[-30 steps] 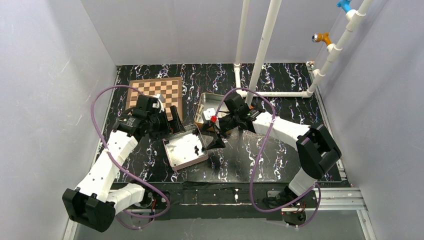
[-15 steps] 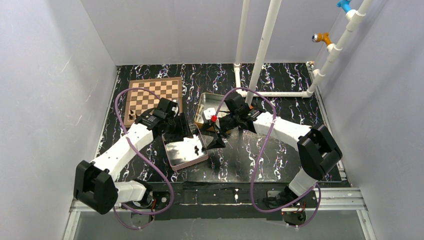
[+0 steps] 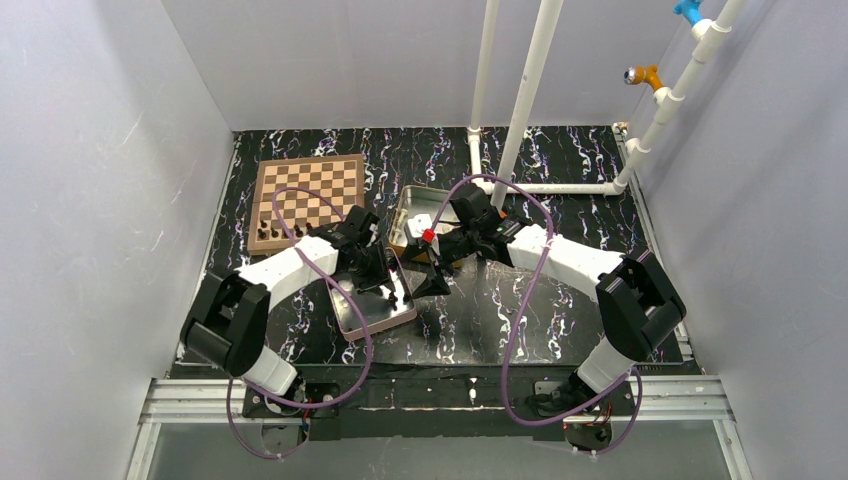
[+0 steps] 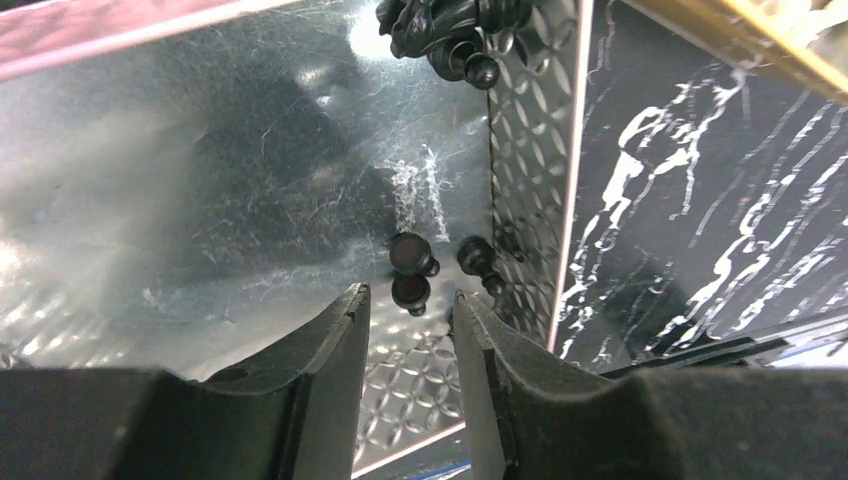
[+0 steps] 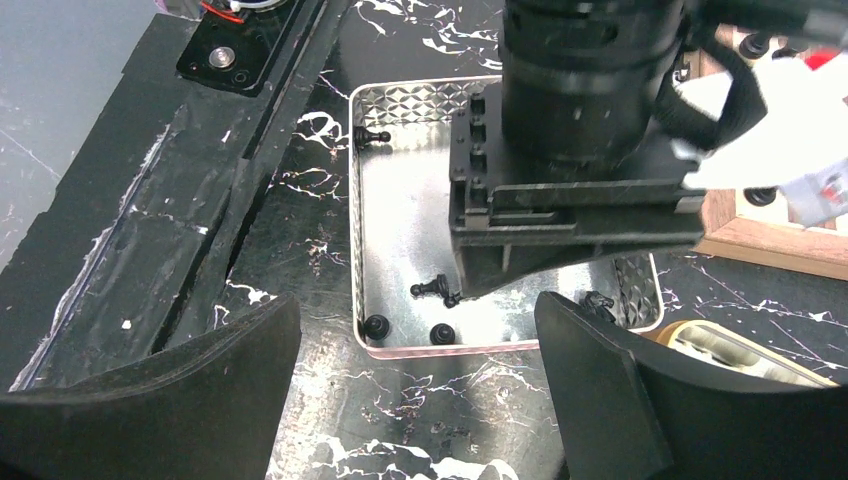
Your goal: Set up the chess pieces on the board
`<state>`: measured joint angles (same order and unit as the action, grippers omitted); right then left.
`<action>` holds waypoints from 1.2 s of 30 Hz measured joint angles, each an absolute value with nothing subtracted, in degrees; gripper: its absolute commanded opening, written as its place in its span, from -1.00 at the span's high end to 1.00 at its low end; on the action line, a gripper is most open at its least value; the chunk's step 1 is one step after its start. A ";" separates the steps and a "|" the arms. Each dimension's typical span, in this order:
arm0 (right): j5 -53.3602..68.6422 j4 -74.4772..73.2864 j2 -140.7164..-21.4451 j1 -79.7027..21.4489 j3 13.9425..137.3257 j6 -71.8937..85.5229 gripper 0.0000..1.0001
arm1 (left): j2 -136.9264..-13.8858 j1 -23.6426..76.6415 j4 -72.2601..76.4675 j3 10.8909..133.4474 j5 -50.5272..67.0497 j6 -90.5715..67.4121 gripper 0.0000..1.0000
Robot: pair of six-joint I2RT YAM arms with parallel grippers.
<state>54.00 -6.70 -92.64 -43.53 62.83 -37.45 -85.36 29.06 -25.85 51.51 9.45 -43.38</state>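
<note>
The board (image 3: pixel 306 190) lies at the back left, with a few small chess pieces (image 3: pixel 270 229) standing along its near edge. More black chess pieces (image 5: pixel 377 326) sit in a shallow metal tin (image 3: pixel 372 331) in front of the arms. My left gripper (image 3: pixel 388 290) hangs low inside that tin (image 4: pixel 200 150). Its jaws stand a narrow gap apart with nothing between them, and a pawn (image 4: pixel 411 292) lies just past the tips, two more (image 4: pixel 478 257) beside it. My right gripper (image 5: pixel 400 400) is wide open over the table just outside the tin's rim (image 5: pixel 356 250).
A second tin (image 3: pixel 424 203) stands behind the right gripper (image 3: pixel 432 280). White pipes (image 3: pixel 520 100) rise from the back of the table. In the left wrist view several pieces (image 4: pixel 450 25) cluster in the tin's far corner. A knight (image 5: pixel 598 300) lies near the tin's right end.
My left arm has come down into the tin, and its jaws have narrowed. The right arm has not moved.
</note>
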 measured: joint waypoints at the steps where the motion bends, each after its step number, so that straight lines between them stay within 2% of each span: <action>1: 54.00 -6.55 -92.64 -43.53 62.83 -37.41 -0.89 | -86.43 29.36 -25.78 51.62 9.45 -42.89 0.33; 21: 53.98 -5.87 -92.64 -43.53 62.78 -36.60 -0.89 | -95.20 31.20 -27.14 56.73 9.67 -35.46 0.55; 26: 54.00 -5.87 -92.64 -43.53 62.78 -36.40 -0.89 | -95.55 32.10 -29.91 57.54 8.34 -34.63 0.99; 31: 54.11 -5.82 -92.64 -43.55 62.76 -36.05 -0.89 | -94.94 32.36 -30.35 57.63 6.02 -36.14 1.00; 36: 54.28 -4.43 -92.64 -44.18 62.35 -34.72 -0.86 | -86.67 29.54 -26.41 51.05 6.33 -42.17 1.00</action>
